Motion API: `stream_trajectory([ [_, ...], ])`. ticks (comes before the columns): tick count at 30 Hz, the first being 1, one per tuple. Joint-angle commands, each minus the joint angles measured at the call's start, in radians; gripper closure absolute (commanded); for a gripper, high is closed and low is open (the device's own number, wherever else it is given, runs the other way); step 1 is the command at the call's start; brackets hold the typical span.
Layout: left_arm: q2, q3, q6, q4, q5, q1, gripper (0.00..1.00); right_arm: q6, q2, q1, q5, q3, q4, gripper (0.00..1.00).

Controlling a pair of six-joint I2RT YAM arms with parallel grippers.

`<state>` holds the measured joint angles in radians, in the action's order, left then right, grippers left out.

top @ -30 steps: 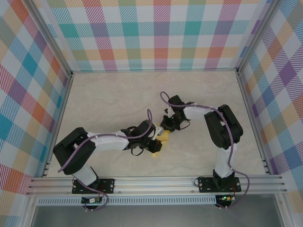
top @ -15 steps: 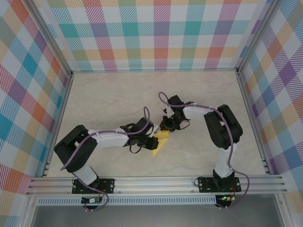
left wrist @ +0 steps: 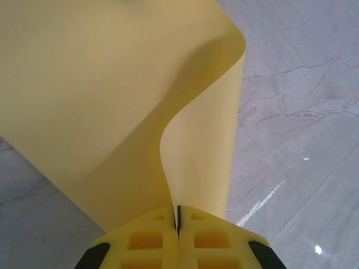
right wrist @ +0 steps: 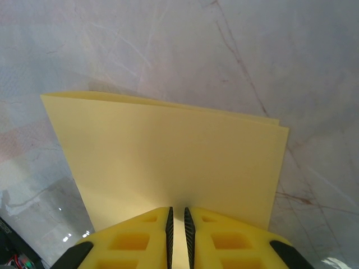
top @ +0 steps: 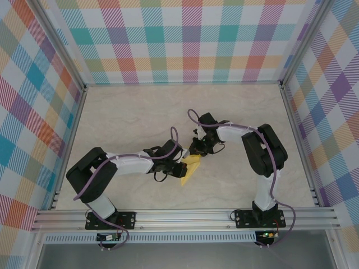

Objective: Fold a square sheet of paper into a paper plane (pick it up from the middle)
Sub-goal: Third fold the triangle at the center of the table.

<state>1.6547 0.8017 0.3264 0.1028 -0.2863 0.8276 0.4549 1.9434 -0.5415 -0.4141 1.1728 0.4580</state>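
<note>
The left gripper (left wrist: 178,216) was pressed fully together on the square sheet of paper (left wrist: 112,84), its two yellow fingers (left wrist: 146,241) meeting with no gap and the thin sheet pinched in the seam between them. From that pinch the paper rose in a smooth S-shaped curl, one broad face bowing left and a narrower flap hanging right, its top corner rounded over. The right gripper (right wrist: 178,212) had its jaws a slit apart, open over the same sheet, which ran into the slit. There the paper lay doubled, two layers with edges slightly offset at the far corner, flat and matte with a straight crisp top edge. Both grippers' fingers were moulded yellow plastic with square recessed pockets and black corners. In the overhead view the paper (top: 190,170) showed as a small yellow pointed shape near the middle of the table (top: 129,112), between the two grippers. The table was pale, glossy marble-patterned stone with thin grey and brown veins.
</note>
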Motion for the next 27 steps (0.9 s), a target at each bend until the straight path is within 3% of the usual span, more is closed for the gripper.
stream_trajectory([
  [1, 0.011, 0.000, 0.011, 0.015, 0.019, -0.013, 0.98, -0.013, 0.028, -0.015, 0.032, -0.010, 0.084, 0.82],
  [27, 0.065, -0.013, 0.004, -0.009, 0.008, -0.013, 0.96, 0.022, 0.009, -0.021, 0.032, -0.035, 0.065, 0.79],
])
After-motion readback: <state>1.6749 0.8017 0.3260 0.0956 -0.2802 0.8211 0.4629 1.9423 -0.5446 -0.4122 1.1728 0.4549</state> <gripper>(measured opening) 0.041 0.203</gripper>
